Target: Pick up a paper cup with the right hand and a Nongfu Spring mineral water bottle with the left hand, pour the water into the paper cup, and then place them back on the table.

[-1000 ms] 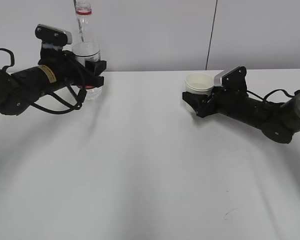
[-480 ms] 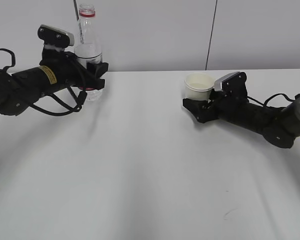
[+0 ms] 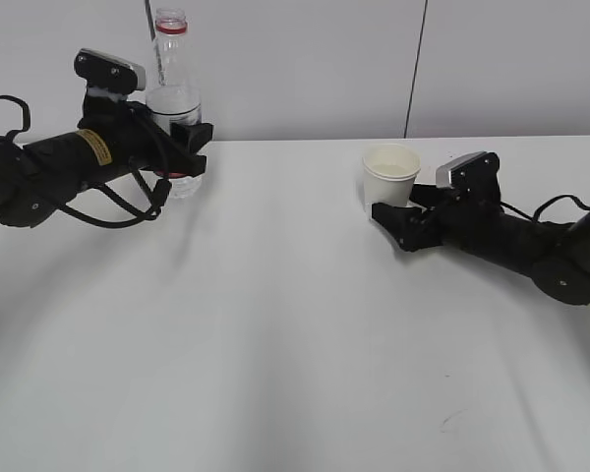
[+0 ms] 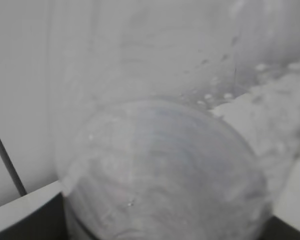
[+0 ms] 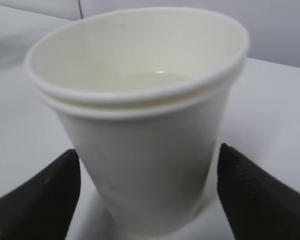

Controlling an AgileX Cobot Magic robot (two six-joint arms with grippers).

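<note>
The Nongfu Spring mineral water bottle point(image 3: 173, 90) stands upright at the back left of the table point(image 3: 295, 324), red neck ring on top. My left gripper point(image 3: 191, 147) is shut on its lower body. In the left wrist view the blurred clear bottle point(image 4: 165, 170) fills the frame. The paper cup point(image 3: 390, 175) stands on the table right of centre. My right gripper point(image 3: 401, 204) is open around it. In the right wrist view the cup point(image 5: 140, 150) stands between the black fingers point(image 5: 40, 200), with a gap on each side. Water point(image 5: 155, 77) lies in the cup.
A light wall with a dark vertical seam point(image 3: 413, 69) rises right behind the table's far edge. A small dark scuff point(image 3: 450, 421) marks the tabletop at the front right. Bare white table stretches between the two arms and toward the front.
The bottle came down and upright, then stayed still. My right gripper opened, let go of the cup and moved slightly to the right; the cup now stands between its open fingers.
</note>
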